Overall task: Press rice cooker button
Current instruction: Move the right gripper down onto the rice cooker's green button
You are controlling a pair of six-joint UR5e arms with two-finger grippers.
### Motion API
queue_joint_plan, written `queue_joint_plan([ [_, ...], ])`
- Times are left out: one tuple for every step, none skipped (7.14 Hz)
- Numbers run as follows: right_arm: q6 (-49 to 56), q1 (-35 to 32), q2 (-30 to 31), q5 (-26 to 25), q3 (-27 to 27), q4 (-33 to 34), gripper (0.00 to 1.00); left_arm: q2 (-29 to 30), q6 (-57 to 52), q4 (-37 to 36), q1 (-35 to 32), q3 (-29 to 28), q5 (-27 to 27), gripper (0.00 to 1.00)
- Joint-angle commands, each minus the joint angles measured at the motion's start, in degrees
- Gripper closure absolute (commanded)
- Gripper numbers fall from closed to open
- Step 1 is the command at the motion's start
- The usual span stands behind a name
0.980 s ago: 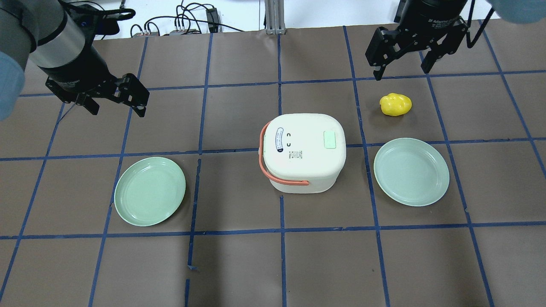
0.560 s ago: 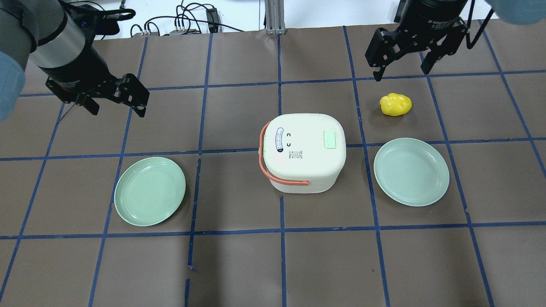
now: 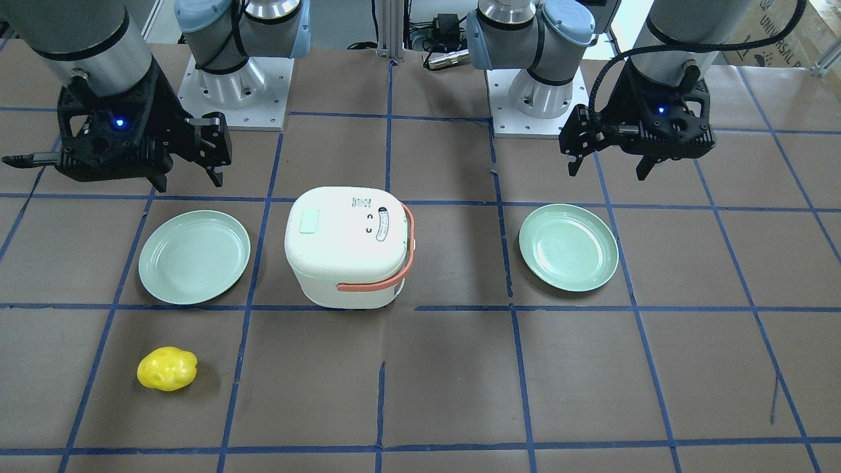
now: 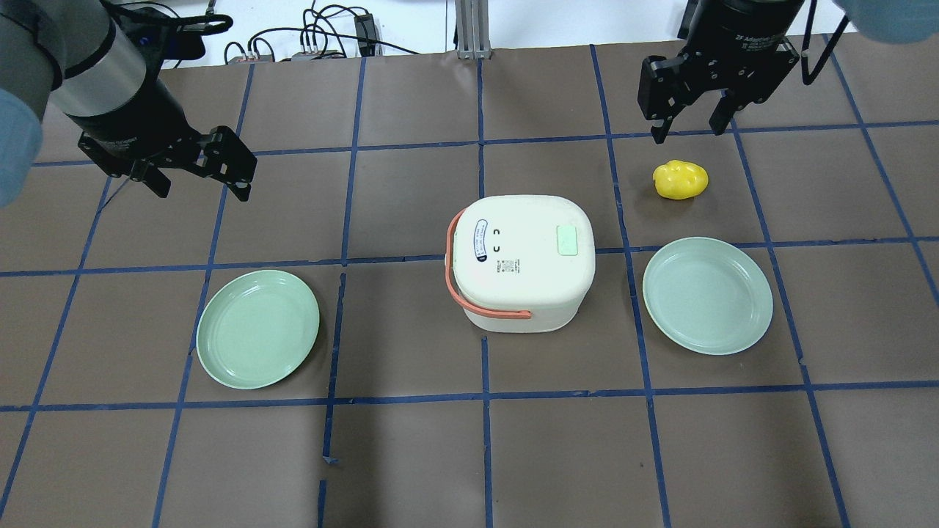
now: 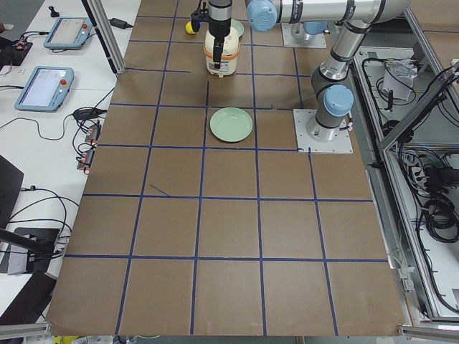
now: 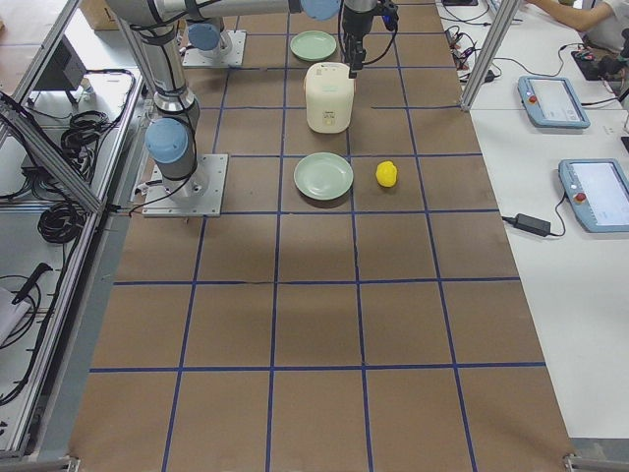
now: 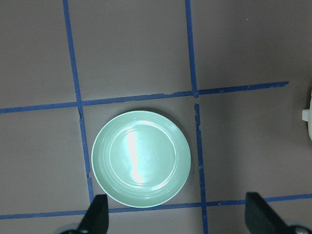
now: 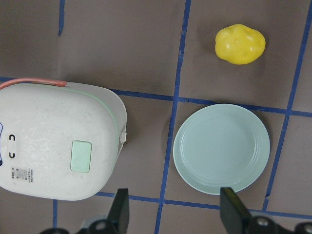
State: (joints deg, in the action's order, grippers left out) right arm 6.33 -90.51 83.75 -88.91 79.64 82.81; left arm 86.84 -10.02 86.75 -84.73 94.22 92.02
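Note:
The white rice cooker point(image 4: 513, 286) with an orange handle stands at the table's middle, lid shut. Its pale green button point(image 4: 567, 240) sits on the lid's right side and also shows in the right wrist view point(image 8: 81, 156) and the front view point(image 3: 309, 221). My right gripper point(image 4: 687, 128) is open and empty, high above the far right of the table, beyond the cooker; it also shows in the front view point(image 3: 187, 184). My left gripper point(image 4: 202, 183) is open and empty over the far left, well apart from the cooker.
A green plate point(image 4: 257, 328) lies left of the cooker, under my left wrist camera point(image 7: 141, 158). A second green plate point(image 4: 707, 295) lies right of it. A yellow lumpy object point(image 4: 681, 180) lies beyond that plate, just below my right gripper.
My right gripper's fingers have drawn closer together and it has shifted slightly. The left arm, cooker, plates and yellow object have not moved.

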Motion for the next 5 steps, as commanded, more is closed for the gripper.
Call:
queue_joint_plan([
  [-5.1,-0.5,0.2,0.4,-0.2,-1.6,0.61,0.0,0.0,0.0,0.0,0.0,0.0,0.00],
  [-10.4,-0.9,0.4,0.6,-0.4,-2.4,0.81,0.0,0.0,0.0,0.0,0.0,0.0,0.00],
  [-14.7,-1.7,0.4,0.8,-0.1,-2.7,0.87,0.0,0.0,0.0,0.0,0.1,0.0,0.00],
  [-19.8,-3.7,0.2,0.9,0.0,-2.1,0.88,0.0,0.0,0.0,0.0,0.1,0.0,0.00],
  [-22.6,-6.8,-0.3,1.1,0.3,-0.6,0.88,0.0,0.0,0.0,0.1,0.1,0.0,0.00],
])
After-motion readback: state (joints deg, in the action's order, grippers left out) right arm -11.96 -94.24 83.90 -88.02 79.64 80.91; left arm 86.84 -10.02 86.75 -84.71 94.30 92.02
